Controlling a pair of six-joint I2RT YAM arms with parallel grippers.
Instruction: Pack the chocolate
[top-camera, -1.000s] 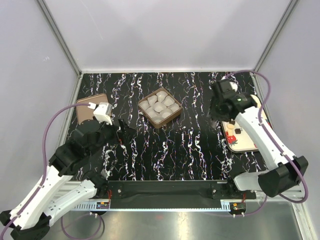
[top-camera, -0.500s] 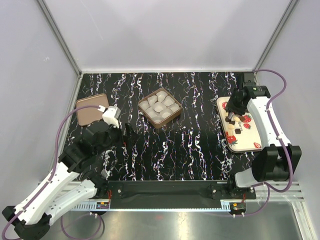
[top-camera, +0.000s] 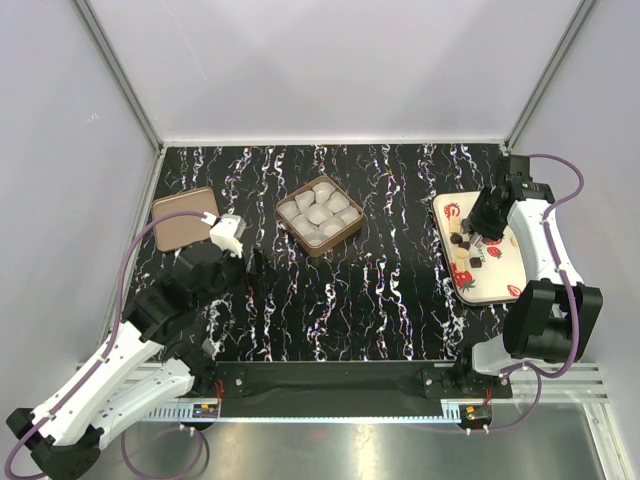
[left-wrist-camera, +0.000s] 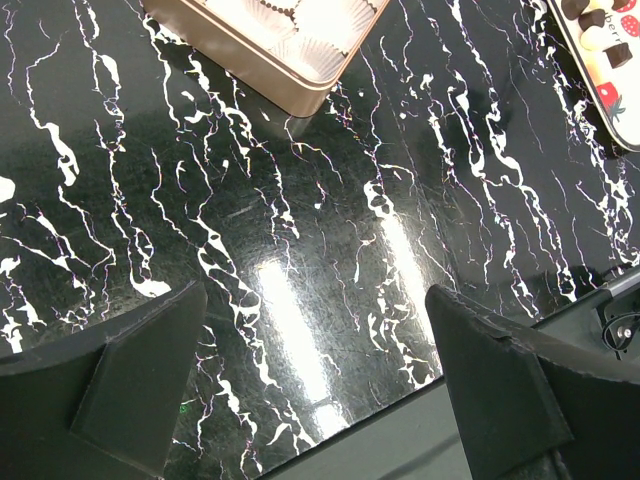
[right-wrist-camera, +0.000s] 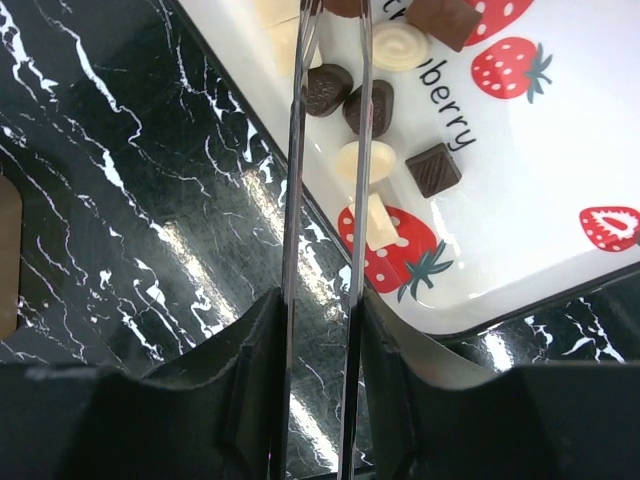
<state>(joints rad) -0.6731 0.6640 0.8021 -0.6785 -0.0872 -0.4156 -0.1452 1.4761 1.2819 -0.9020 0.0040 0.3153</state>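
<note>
The chocolate lies as several small dark and pale pieces on a white tray with strawberry prints, which sits at the table's right. My right gripper is shut on a pair of metal tweezers, whose blades run over the tray's near-left pieces. Their tips pass out of the top of the right wrist view. In the top view the right gripper hangs over the tray's far part. My left gripper is open and holds nothing, well above the bare table.
A brown box lined with white paper cups stands at the middle back; its near corner shows in the left wrist view. A flat brown lid lies at the back left. The table's near edge runs just below the left fingers.
My right arm has swung right from the tray's left edge to over its far part, carrying the tweezers. The left arm has crept slightly right, its jaws still wide.
</note>
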